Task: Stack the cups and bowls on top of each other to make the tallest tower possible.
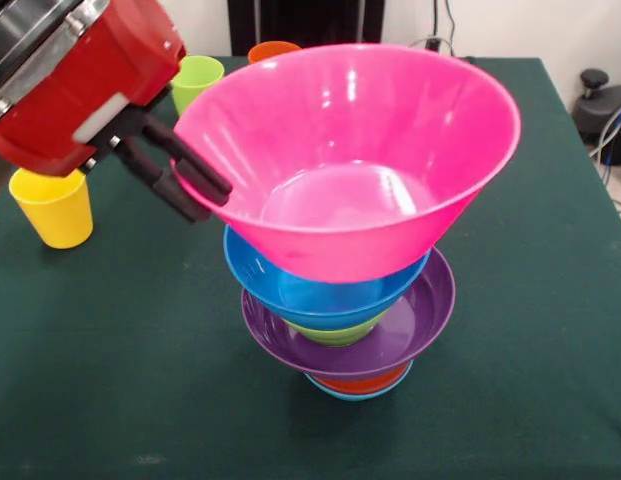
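The tower stands mid-table: a small light-blue bowl [342, 392] lowest, an orange bowl [365, 381] in it, then the wide purple bowl [410, 330], a green bowl [335, 333], the deep blue bowl [300, 290]. The large pink bowl [350, 160] is held above the tower, tilted toward the camera. My gripper [195, 185] comes in from the upper left and is shut on the pink bowl's left rim, one finger [190, 160] outside the wall. The yellow cup [55, 208] stands at the left. The lime green cup [196, 78] and orange cup [273, 49] stand at the back. The blue cup is hidden.
The dark green table cloth [110, 380] covers the table. The red arm housing [80, 80] fills the upper left corner above the yellow cup. A black object with cables [602, 110] lies off the table's right edge.
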